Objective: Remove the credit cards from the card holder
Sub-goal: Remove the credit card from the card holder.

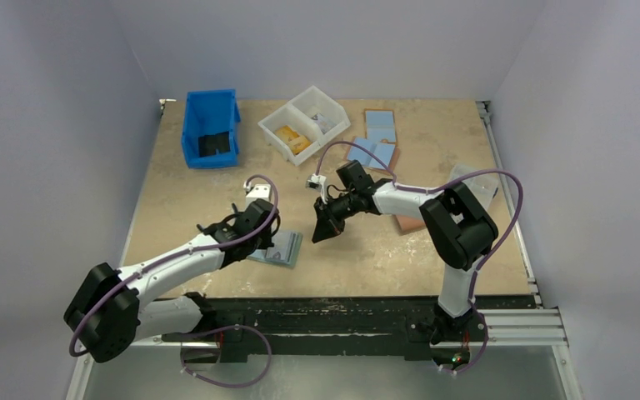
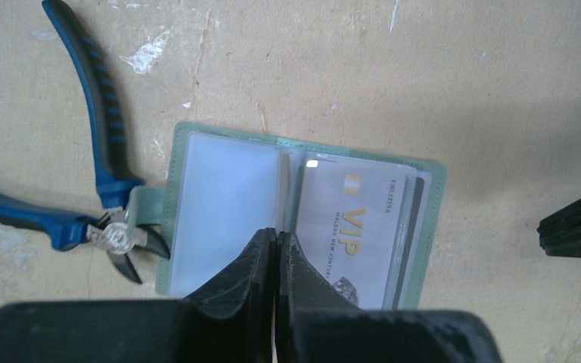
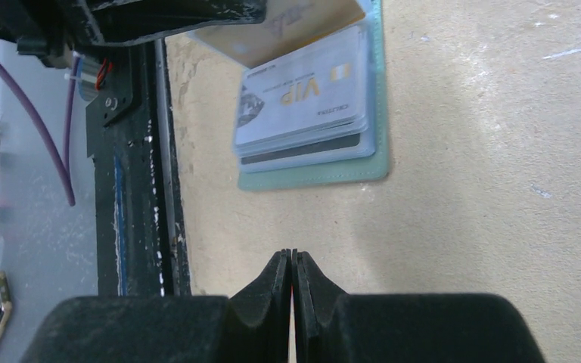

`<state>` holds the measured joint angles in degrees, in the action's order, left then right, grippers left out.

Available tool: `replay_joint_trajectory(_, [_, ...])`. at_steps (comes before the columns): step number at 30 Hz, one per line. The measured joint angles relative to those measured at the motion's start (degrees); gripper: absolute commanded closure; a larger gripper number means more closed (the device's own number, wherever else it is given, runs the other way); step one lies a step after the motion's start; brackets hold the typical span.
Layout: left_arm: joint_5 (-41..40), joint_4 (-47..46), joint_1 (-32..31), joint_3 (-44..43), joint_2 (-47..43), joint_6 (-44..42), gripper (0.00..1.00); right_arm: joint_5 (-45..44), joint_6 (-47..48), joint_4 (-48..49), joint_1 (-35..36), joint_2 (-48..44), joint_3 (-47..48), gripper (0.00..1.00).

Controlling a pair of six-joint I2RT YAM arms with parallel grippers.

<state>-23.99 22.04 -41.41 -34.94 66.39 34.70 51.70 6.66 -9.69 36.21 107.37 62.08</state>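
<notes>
Card holder lies open on the table, cards in its sleeves. Left tool is clenched on a raised sleeve page, holding it up. Right tool, clenched and empty, hovers just beside it.

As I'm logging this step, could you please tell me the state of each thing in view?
card holder: open, lying flat
VIP card: inside a clear sleeve
left gripper: shut, tips pinching a raised sleeve page
right gripper: shut, empty, clear of the holder
blue-handled pliers: handles spread, lying beside the holder
blue bin: upright, something dark inside
</notes>
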Motion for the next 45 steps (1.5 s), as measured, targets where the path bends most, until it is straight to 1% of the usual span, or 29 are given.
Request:
replay_joint_trajectory(6, [6.2,-3.3,2.4,0.6,-1.0,0.0,1.00,2.7,6.0,-4.5,0.0,-2.7,1.3,0.84])
replay_joint_trajectory(9, [10.7,-8.2,3.1,3.1,-4.5,1.9,1.00,5.4,8.0,-5.7,0.0,-6.3,1.3,0.83])
replay_joint_trajectory(12, [14.6,-15.2,3.1,6.3,-5.9,4.3,1.00,7.9,7.2,-3.9,0.0,-8.1,1.2,0.84])
replay_joint_trajectory(16, [19.4,-24.0,3.1,10.1,-5.1,7.9,1.00,9.1,0.1,3.0,0.0,-7.8,-1.2,0.84])
replay_joint_trajectory(18, [20.7,-26.9,3.1,11.3,-5.0,9.3,1.00,9.3,-3.9,6.5,0.0,-6.8,-2.6,0.83])
replay_joint_trajectory(21, [21.5,-30.7,3.1,12.6,-5.3,10.9,1.00,9.1,-9.5,10.5,0.0,-4.0,-3.7,0.77])
replay_joint_trajectory(27, [22.7,-39.5,3.1,18.1,-8.4,12.8,1.00,9.6,-18.5,17.5,-0.1,-0.7,-5.7,0.73])
replay_joint_trajectory(34, [23.3,-43.8,3.1,22.3,-12.9,13.8,1.00,10.8,-23.8,22.0,-1.2,-0.4,-6.2,0.66])
replay_joint_trajectory(42, [23.3,-47.8,3.1,24.6,-17.4,16.0,1.00,11.4,-27.5,25.3,-2.3,-0.4,-6.7,0.58])
replay_joint_trajectory(45, [23.3,-48.4,3.2,25.6,-19.2,17.3,1.00,12.6,-29.0,26.6,-2.6,-0.4,-7.2,0.57])
